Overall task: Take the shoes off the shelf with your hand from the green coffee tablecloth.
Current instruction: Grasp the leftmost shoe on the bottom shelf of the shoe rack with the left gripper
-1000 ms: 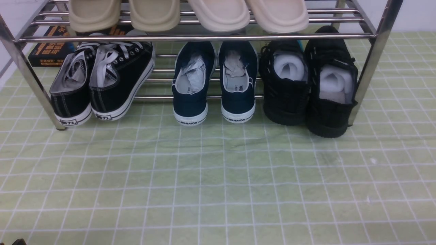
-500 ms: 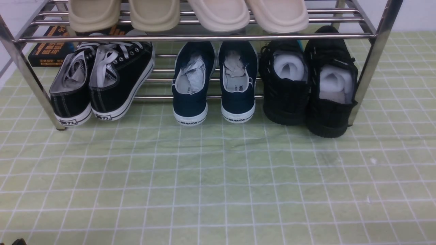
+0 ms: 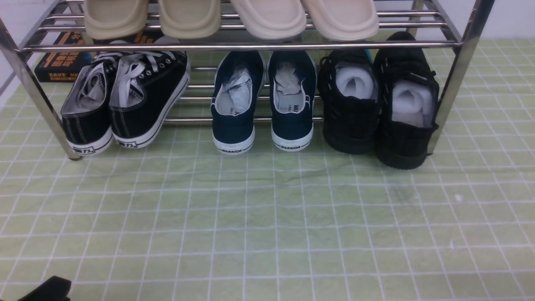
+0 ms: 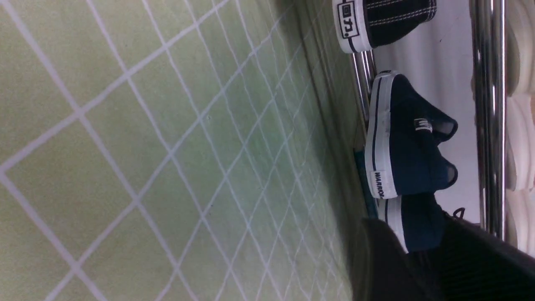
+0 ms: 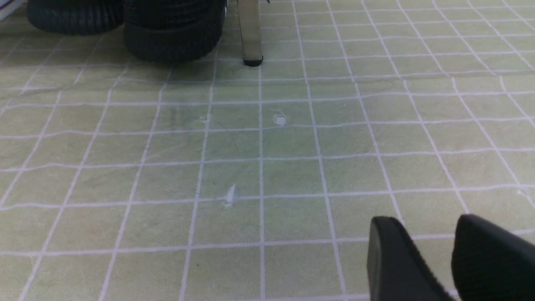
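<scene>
The shoes [image 3: 138,100], black canvas sneakers with white laces and white soles, sit on the lower tier at the left end of the chrome shelf [image 3: 234,46], heels toward me. One heel [image 4: 376,21] shows in the left wrist view. The shelf stands on the green coffee tablecloth [image 3: 267,221]. A black part of my left hand [image 3: 46,289] pokes into the lower left corner of the front view, well short of the shoes. My left gripper [image 4: 413,251] is low over the cloth, open and empty. My right gripper [image 5: 422,225] hovers over bare cloth, open and empty.
Navy white-soled slip-ons [image 3: 261,100] sit mid-shelf and all-black shoes stuffed with white foam [image 3: 376,104] at the right end. Beige slippers [image 3: 230,16] line the top tier. A black box with orange print [image 3: 62,58] lies behind the shelf. A shelf leg [image 5: 250,37] stands ahead of the right gripper.
A black part of my left hand has risen further into the lower left corner of the front view. The shoes and shelf have not moved.
</scene>
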Motion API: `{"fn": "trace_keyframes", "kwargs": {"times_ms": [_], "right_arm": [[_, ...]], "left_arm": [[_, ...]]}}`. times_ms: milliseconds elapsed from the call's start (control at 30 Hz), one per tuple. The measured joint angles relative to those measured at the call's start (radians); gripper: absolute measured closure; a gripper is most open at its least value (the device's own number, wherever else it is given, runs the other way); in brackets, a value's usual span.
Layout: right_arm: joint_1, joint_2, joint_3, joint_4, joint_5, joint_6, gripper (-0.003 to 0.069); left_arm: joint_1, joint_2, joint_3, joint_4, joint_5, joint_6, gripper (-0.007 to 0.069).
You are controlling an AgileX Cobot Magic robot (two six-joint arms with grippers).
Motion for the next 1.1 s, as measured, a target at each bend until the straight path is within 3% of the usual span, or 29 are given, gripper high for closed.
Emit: {"fn": "trace_keyframes", "kwargs": {"times_ms": [267,400,567,800,833,1000,1100], "right_arm": [[0.0,0.0,0.0,0.0,0.0,0.0,0.042],[0.0,0.0,0.0,0.0,0.0,0.0,0.042],[0.0,0.0,0.0,0.0,0.0,0.0,0.042],[0.0,0.0,0.0,0.0,0.0,0.0,0.042],[0.0,0.0,0.0,0.0,0.0,0.0,0.042],[0.0,0.0,0.0,0.0,0.0,0.0,0.042],[0.0,0.0,0.0,0.0,0.0,0.0,0.042]], "left_arm": [[0.0,0.0,-0.051,-0.006,0.054,0.143,0.0405],[0.0,0.006,-0.179,0.027,0.084,0.231,0.0515],[0.0,0.165,-0.329,0.171,0.2,0.25,0.0622],[0.0,0.539,-0.521,0.366,0.561,0.251,0.0624],[0.0,0.677,-0.614,0.448,0.622,0.252,0.0624],[0.0,0.854,-0.801,0.6,0.619,0.256,0.0617],[0.0,1.005,-0.958,0.689,0.606,0.274,0.0568]]}}
